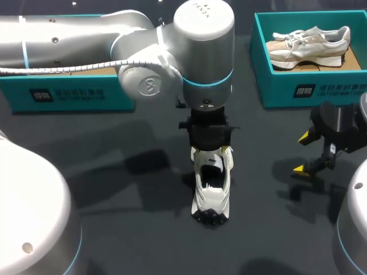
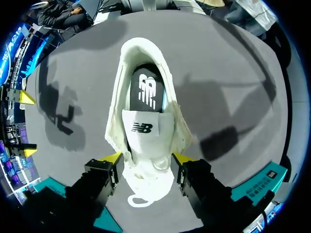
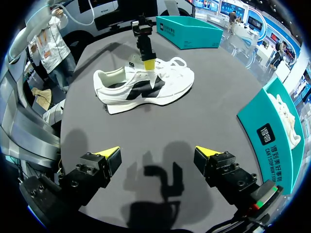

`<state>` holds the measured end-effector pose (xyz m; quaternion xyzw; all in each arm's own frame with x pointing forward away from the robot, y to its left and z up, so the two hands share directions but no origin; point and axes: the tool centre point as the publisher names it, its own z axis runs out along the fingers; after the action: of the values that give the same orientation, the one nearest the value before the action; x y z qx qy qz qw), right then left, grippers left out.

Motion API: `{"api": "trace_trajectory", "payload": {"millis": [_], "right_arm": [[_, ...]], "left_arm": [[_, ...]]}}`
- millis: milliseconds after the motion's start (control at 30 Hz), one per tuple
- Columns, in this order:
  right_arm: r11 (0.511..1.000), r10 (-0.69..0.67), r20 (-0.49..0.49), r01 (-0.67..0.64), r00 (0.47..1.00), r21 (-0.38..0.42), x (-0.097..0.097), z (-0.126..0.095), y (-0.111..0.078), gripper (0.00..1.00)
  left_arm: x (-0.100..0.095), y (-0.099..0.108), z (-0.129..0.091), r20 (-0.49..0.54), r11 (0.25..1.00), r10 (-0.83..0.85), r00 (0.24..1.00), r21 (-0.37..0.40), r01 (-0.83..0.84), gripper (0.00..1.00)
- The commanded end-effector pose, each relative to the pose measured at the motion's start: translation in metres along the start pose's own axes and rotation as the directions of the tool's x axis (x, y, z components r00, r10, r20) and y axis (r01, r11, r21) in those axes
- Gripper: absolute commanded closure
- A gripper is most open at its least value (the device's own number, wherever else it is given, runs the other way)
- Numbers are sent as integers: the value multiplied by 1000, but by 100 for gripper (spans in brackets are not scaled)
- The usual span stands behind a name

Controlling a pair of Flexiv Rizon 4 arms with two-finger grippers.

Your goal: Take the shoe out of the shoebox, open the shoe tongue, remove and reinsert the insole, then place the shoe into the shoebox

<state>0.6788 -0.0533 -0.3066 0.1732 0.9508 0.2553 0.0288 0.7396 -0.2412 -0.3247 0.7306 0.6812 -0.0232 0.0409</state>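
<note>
Shoe (image 2: 146, 97) laces btwn closing left pincer (image 2: 148, 158) tips — right pincer (image 3: 156, 152) wide, well apart.

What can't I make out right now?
- Toe of the shoe: head view, hidden under the left gripper.
- Front of the insole: left wrist view, covered by the tongue.
- Inside of the left box: head view, behind the left arm.
- End of the right box: head view, cut off by the edge.

The white sneaker (image 1: 211, 186) is showing smooth leather-like panels and cloth lining; the table (image 1: 114, 172) is looking matt; the teal shoebox (image 1: 309, 91) is looking like smooth cardboard; the left arm (image 1: 74, 34) is gleaming like satin metal.
</note>
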Motion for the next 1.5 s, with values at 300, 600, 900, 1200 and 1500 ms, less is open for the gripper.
{"api": "trace_trajectory", "payload": {"millis": [300,600,900,1200,1500], "right_arm": [[1000,1,3,-1,1000,2,2,-1,0,0],[1000,1,3,-1,1000,2,2,-1,0,0],[1000,1,3,-1,1000,2,2,-1,0,0],[1000,1,3,-1,1000,2,2,-1,0,0],[1000,1,3,-1,1000,2,2,-1,0,0]], "left_arm": [[14,8,-38,49,999,-8,999,31,6,58],[1,-10,-27,90,996,37,995,82,-44,65],[-7,-31,8,101,984,69,992,154,-84,68],[-1,-48,11,114,979,77,990,178,-97,73],[-3,-56,-8,115,989,81,990,118,-94,70]]}}
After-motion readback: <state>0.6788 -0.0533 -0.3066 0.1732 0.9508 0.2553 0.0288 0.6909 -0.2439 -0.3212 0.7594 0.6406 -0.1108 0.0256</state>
